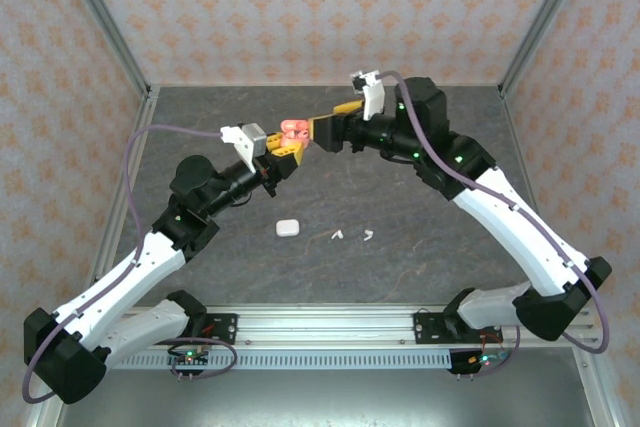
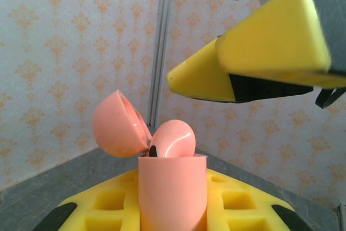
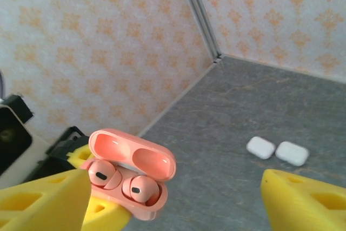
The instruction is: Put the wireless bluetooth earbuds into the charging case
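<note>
Above the grey counter [image 1: 420,217], two coral earbuds [image 3: 102,176] sit in their open coral case [image 3: 135,160], clamped in the left claw [image 1: 284,147]. The right claw [image 1: 322,129] hovers just beside it, jaws apart. Two white earbuds [image 1: 338,235] lie on the counter.

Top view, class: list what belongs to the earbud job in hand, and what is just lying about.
In the job: pink case, lid open, in the left gripper; two pink buds seated in it; right gripper, open beside it.
Lying about: white case and two white buds on the table; two white cases in the right wrist view.
</note>
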### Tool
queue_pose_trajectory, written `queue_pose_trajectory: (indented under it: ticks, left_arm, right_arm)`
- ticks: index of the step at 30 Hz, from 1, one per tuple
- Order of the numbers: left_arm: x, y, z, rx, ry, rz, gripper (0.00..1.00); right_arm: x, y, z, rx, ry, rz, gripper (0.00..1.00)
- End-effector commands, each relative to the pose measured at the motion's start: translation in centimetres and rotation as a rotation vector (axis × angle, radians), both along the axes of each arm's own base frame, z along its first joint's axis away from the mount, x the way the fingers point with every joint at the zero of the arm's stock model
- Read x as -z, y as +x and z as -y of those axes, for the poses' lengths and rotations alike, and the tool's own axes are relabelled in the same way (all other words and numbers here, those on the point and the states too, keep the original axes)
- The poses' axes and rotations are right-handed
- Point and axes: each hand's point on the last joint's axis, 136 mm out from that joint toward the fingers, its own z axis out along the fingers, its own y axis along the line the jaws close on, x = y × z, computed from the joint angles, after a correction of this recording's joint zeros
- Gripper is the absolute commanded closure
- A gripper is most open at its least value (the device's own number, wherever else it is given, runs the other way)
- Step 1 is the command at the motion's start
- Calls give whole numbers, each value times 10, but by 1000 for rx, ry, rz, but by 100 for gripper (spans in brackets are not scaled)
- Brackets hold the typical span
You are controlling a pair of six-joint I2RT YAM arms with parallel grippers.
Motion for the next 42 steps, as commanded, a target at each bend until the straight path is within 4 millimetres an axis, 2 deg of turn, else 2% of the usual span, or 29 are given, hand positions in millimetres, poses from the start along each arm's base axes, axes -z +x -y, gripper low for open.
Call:
queue_pose_trajectory:
  ticks: [1, 4, 6, 11, 20, 30, 35, 42]
  left_arm:
    - [-17, -8, 4, 43, -42, 52, 100]
    - [-20, -9, 6, 55, -47, 56, 100]
    - [-21, -9, 7, 61, -50, 56, 100]
    - [-21, -9, 9, 76, -60, 49, 100]
    - [-18, -7, 13, 80, -51, 40, 100]
    - [-13, -4, 12, 65, -33, 32, 100]
    - [-11, -3, 11, 53, -25, 28, 100]
    - [-11, -2, 8, 33, -13, 31, 100]
  right_arm:
    - [-13, -16, -8, -131, 121, -28, 9]
    - [-9, -20, -18, -205, 160, -63, 3]
    - [-10, -23, -24, -251, 184, -78, 3]
    - [-10, -21, -35, -307, 213, -106, 11]
    - [-17, -24, -42, -364, 246, -118, 23]
    - [-29, -30, -33, -342, 233, -47, 36]
    - [-35, -37, -25, -328, 239, 3, 38]
    - [-24, -34, -17, -268, 190, -22, 40]
